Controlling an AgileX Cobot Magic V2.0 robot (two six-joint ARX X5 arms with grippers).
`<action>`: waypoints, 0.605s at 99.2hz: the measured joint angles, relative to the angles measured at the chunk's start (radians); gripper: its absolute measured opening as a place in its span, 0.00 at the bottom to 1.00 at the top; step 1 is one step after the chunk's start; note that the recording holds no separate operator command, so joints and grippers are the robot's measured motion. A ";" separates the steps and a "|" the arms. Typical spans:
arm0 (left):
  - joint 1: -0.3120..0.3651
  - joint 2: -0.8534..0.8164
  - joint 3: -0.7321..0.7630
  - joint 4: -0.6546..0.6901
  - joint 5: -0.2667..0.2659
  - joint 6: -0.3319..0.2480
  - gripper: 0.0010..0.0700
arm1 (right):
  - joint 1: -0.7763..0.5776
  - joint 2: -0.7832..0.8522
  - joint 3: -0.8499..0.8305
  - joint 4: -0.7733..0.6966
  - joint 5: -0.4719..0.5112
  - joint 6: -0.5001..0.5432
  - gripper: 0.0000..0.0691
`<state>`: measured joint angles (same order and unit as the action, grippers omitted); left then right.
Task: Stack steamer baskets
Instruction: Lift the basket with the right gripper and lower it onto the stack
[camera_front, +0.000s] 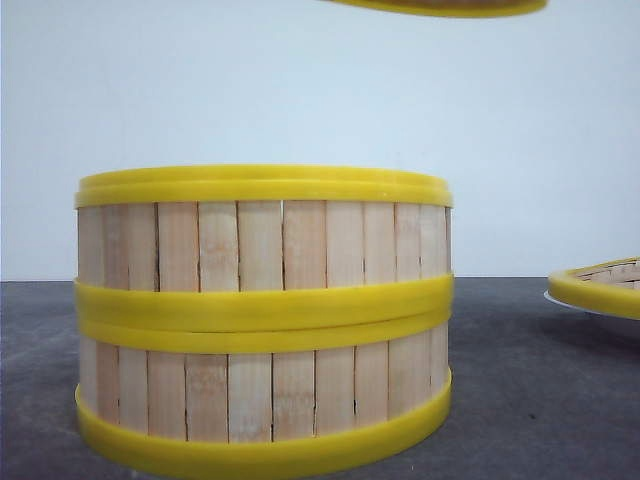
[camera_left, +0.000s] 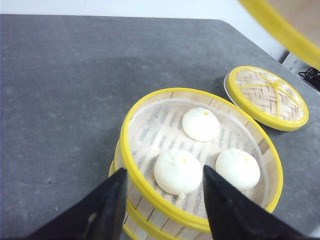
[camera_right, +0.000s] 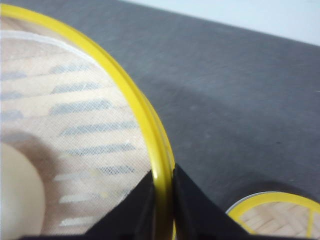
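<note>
The dark grey table (camera_left: 60, 100) carries a stack of two steamer baskets (camera_front: 262, 315), pale slats between thick yellow rims, three smooth white buns (camera_left: 178, 171) on mesh in the top one. A third basket (camera_right: 65, 125) hangs high, right gripper (camera_right: 163, 200) clenched on its rim; lower it level and centred. The left gripper (camera_left: 165, 205) hovers released. A woven lid (camera_left: 270, 95) rests on a white plate beside

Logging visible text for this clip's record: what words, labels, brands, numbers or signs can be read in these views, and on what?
None. No text shows on the stacked steamer baskets, the raised basket in the right tool, the woven lid, the buns, the grey table or the left tool.
</note>
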<state>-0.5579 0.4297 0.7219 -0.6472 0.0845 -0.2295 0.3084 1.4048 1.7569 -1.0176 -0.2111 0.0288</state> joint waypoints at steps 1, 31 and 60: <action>0.000 0.000 0.000 0.000 0.000 0.000 0.39 | 0.005 0.000 0.000 -0.003 0.000 0.000 0.04; 0.000 0.000 0.000 0.000 0.024 0.000 0.39 | 0.157 0.005 -0.087 0.019 0.006 -0.006 0.04; 0.000 0.000 0.000 0.000 0.027 0.000 0.39 | 0.270 0.007 -0.252 0.151 0.037 0.022 0.04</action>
<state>-0.5579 0.4297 0.7219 -0.6472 0.1116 -0.2295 0.5785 1.4120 1.5051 -0.8661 -0.1741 0.0509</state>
